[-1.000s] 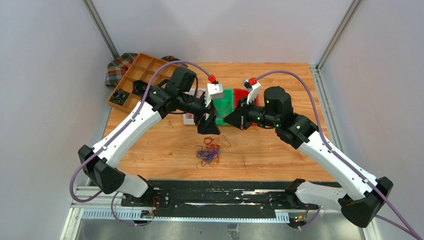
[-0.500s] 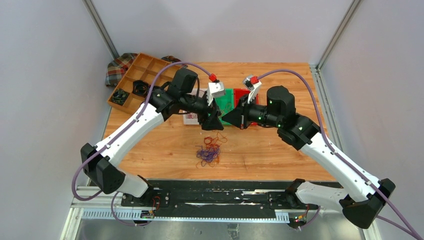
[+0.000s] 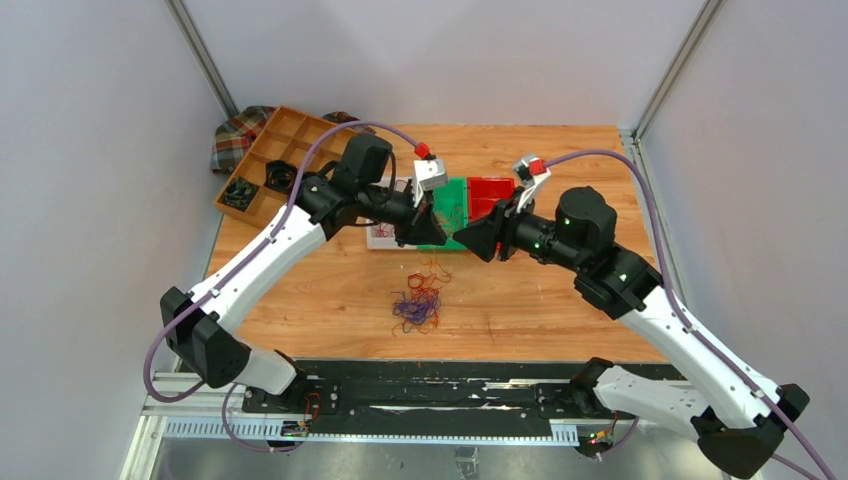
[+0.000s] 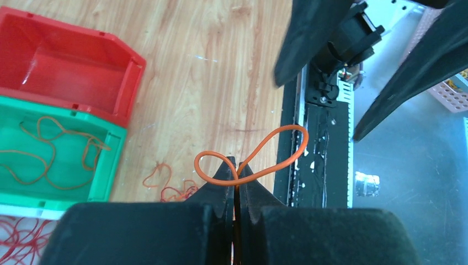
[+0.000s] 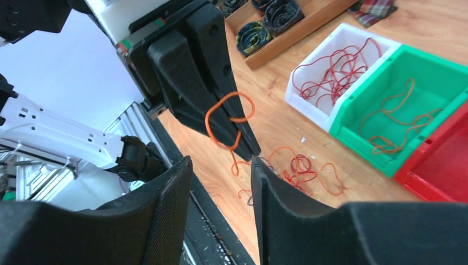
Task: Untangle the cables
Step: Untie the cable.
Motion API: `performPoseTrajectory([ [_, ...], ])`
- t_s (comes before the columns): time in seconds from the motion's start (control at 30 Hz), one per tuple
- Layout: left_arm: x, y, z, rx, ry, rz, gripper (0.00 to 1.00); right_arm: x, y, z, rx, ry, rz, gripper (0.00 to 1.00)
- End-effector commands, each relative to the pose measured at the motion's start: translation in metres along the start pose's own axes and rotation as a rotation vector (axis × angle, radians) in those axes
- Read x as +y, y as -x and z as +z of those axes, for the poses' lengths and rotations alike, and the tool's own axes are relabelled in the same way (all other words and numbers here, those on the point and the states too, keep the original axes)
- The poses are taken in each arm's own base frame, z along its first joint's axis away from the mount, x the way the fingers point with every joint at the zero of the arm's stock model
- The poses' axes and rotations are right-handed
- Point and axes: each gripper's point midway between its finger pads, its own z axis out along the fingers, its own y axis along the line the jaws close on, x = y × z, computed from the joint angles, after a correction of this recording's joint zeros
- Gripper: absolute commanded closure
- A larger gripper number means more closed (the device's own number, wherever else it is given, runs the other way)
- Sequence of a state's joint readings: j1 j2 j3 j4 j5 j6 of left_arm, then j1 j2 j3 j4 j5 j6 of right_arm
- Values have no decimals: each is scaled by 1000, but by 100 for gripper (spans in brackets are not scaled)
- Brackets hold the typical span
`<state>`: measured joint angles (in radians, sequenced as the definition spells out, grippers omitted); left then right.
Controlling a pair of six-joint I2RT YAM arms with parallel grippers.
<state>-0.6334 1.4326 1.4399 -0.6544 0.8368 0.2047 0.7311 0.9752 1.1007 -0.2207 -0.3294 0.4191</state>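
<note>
Inspection found the task partly done. Sorted wire lay in two bins: red strands in the white bin (image 5: 309, 106) and orange strands in the green bin (image 4: 108, 165). The red bin (image 4: 128, 91) beside them showed no wire in either wrist view. A mixed clump of cables (image 3: 418, 305), red, orange and purple, lay on the table (image 3: 560, 300) in front of the bins, so I judged the larger share of separating was outstanding. My left gripper (image 4: 236, 168) was closed tight, the jaws meeting on a single orange wire (image 4: 287, 128). That wire stood out past the tips in a crossed loop, and a tail hung below toward the clump. I could not tell whether the tail was free of the clump or caught in it. My right gripper (image 5: 221, 165) faced the left one at close range. Its jaws stood apart and held nothing, and the orange tail hung just beyond its fingertips, in line with the gap. Both grippers were raised above the table, between the clump and the bins. The green bin was near the left gripper and seemed the proper place for this strand.
</note>
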Motion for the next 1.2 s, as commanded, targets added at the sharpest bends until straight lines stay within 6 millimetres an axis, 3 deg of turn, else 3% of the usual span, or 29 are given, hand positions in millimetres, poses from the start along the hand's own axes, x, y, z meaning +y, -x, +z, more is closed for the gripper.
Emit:
performPoseTrajectory([
  [0.0,12,22,-24,-40,114,27,99,-6,7,-9,-70,-46,-41,53],
  [0.1,16,31,-36,-46,154,53,99,-18,-8,-5,-38,-82,-51,52],
  [0.23,11,43,-46,-47,167,55,99,-39,-26,7,-53,-118,-89,39],
  [0.4,7,58,-59,-42,200,59,99,-39,-31,32,-173,-16,-232,33],
  [0.53,4,63,-62,-32,200,23,99,-23,-27,52,-230,68,-338,31],
  [0.67,-10,88,-71,-89,172,36,100,-24,-23,76,-219,38,-400,29],
  [0.83,-38,111,-89,-129,109,156,100,-27,-34,98,-173,48,-379,28],
  [0.93,-54,118,-99,-159,92,220,100,-25,-41,109,-146,71,-348,28],
  [1.17,-75,136,-120,-216,107,296,100,-45,-64,133,-151,-7,-250,32],
])
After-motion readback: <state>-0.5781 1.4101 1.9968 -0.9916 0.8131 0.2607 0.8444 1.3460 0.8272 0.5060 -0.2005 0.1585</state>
